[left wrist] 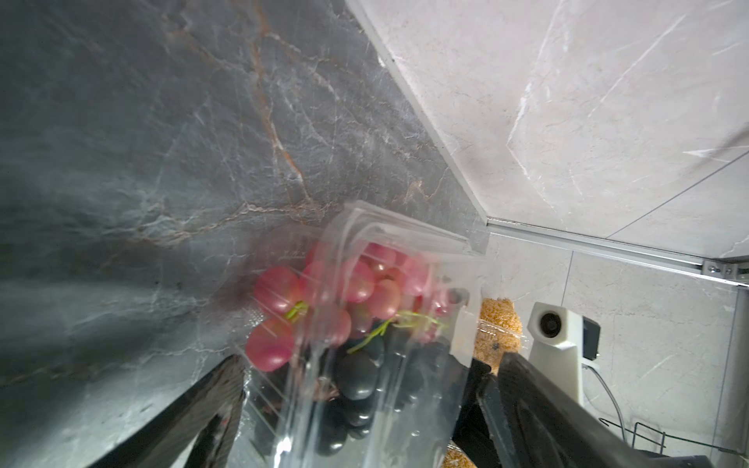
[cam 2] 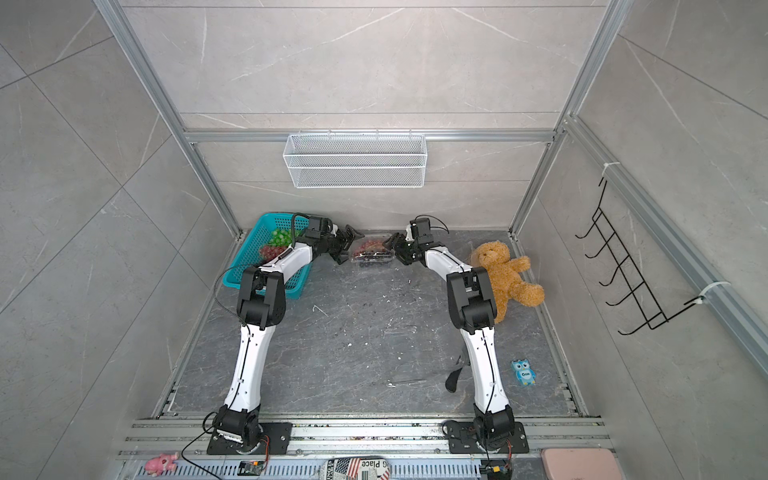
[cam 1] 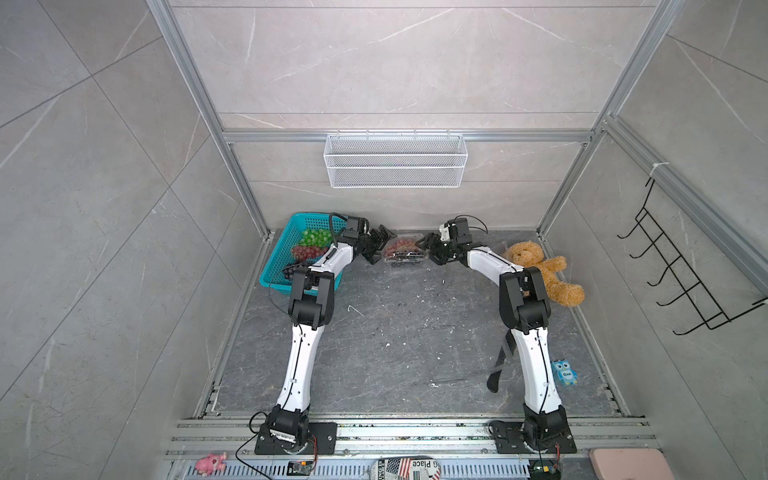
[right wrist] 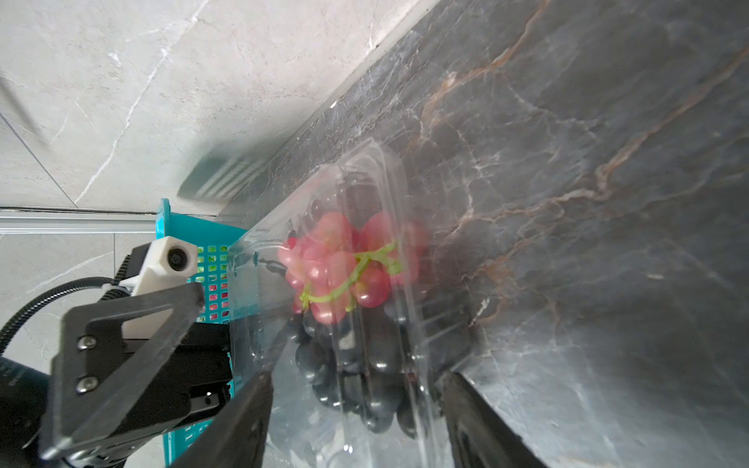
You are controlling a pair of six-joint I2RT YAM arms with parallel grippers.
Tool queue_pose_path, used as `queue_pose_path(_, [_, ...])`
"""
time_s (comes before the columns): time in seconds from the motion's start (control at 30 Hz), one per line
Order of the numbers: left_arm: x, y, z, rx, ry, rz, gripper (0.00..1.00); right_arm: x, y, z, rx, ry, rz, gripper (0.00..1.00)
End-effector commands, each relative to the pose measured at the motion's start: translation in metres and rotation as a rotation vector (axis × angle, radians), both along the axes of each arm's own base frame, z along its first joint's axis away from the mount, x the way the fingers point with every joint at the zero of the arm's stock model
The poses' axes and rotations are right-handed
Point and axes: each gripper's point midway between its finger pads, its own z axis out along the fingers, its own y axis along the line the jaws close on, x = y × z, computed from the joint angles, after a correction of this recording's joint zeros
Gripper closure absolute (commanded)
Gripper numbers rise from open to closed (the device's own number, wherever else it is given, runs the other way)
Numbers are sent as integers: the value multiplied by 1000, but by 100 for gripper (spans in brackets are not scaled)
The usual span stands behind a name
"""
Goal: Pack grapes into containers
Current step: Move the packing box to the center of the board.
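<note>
Lying with its long axis left to right, the clear container (cam 1: 405, 254) sits at the far middle of the dark table (cam 1: 395, 332), with one short end toward each arm. Inside, red grapes (left wrist: 358, 283) fill the far part and dark grapes (left wrist: 356, 381) the near part. Its thin walls are hard to trace, and I cannot tell if the lid is closed. The left gripper (cam 1: 376, 248) stands wide open, with the left end between its jaws. The right gripper (cam 1: 431, 250) has its jaws apart around the right end; I cannot tell whether they press it.
</note>
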Motion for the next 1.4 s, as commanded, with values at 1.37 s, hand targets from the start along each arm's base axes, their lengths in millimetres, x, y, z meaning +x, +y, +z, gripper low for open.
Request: queue_pose_path(1.37, [-182,-69,85,433,-238,-258,1,-115,-251,64,-840,146,-256,24])
